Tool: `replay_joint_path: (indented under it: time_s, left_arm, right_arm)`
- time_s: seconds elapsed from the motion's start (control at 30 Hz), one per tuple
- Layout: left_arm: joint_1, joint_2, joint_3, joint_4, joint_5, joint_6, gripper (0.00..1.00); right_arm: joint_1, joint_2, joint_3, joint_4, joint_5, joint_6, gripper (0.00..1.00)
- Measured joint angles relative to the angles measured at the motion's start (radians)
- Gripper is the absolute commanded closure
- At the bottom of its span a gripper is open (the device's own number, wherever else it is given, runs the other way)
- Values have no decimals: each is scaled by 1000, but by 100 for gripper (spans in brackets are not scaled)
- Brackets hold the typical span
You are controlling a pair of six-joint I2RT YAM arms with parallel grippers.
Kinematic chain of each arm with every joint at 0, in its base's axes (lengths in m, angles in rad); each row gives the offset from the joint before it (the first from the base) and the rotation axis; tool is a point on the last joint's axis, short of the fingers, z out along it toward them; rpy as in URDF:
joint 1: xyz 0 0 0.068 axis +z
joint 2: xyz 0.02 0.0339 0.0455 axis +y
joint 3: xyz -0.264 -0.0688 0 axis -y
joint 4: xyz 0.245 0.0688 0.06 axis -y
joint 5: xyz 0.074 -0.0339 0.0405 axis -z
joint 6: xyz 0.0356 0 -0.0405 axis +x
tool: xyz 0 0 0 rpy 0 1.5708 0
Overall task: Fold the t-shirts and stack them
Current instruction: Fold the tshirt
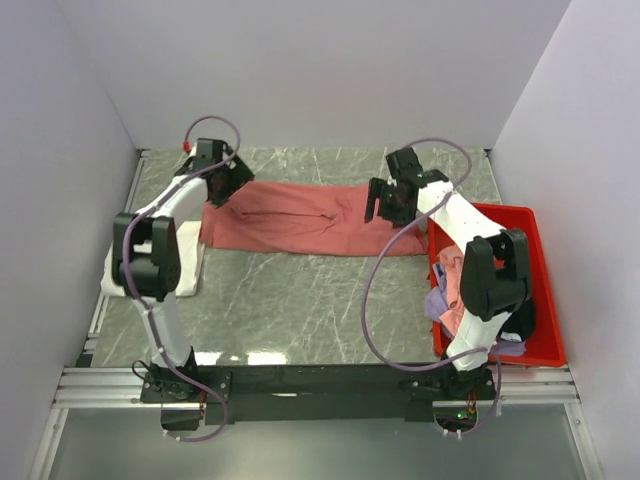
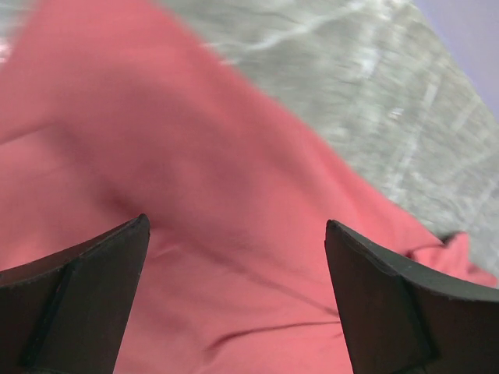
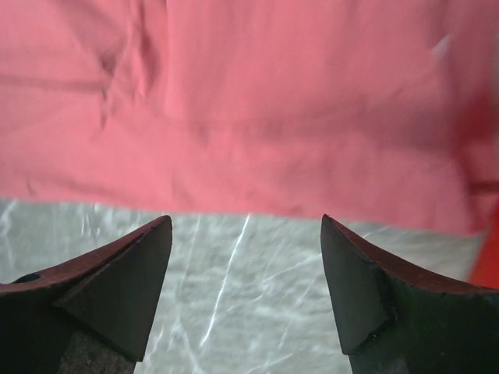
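— Red cotton filled the left wrist view. Why was the dusty red t-shirt (image 1: 310,218) laid out like that?

— It lay flat as a long strip across the bench (image 1: 300,300). I judged that this put one end within reach of each arm, ready for a fold.

— What was the left end effector (image 2: 235,226) doing?

— Its fingers stood wide apart with nothing between them. The shirt lay directly beneath it and ran on ahead. The view was blurred, so I could not tell whether the tips touched the cloth.

— And the right end effector (image 3: 245,222)?

— Also apart and empty. A straight edge of the shirt lay just beyond its fingertips, with bare bench below them. The cloth stretched away to both sides.

— So neither one held the shirt?

— Neither. One was poised near each end of the strip, which looked like a pause between grips, not a carry.

— Where were the other tees?

— A pink t-shirt (image 1: 452,275) and a lavender t-shirt (image 1: 437,303) sat crumpled in the red tray (image 1: 545,330), behind the right end effector and to its outer side. They seemed to be waiting their turn. A white t-shirt (image 1: 110,282) lay well behind the left end effector, beside that arm.
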Motion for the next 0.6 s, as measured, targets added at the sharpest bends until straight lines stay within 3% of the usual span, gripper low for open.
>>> replay_joint_path:
  time_s: [0.13, 0.3, 0.6]
  left_arm:
    - [-31, 128, 112, 26, 66, 6, 1]
    - [-38, 200, 100, 26, 104, 5, 1]
    - [-50, 114, -79, 129, 132, -8, 1]
  right_arm:
    - [4, -10, -115, 68, -66, 48, 15]
    - [4, 43, -156, 124, -103, 79, 14]
    - [-11, 257, 35, 115, -98, 84, 14]
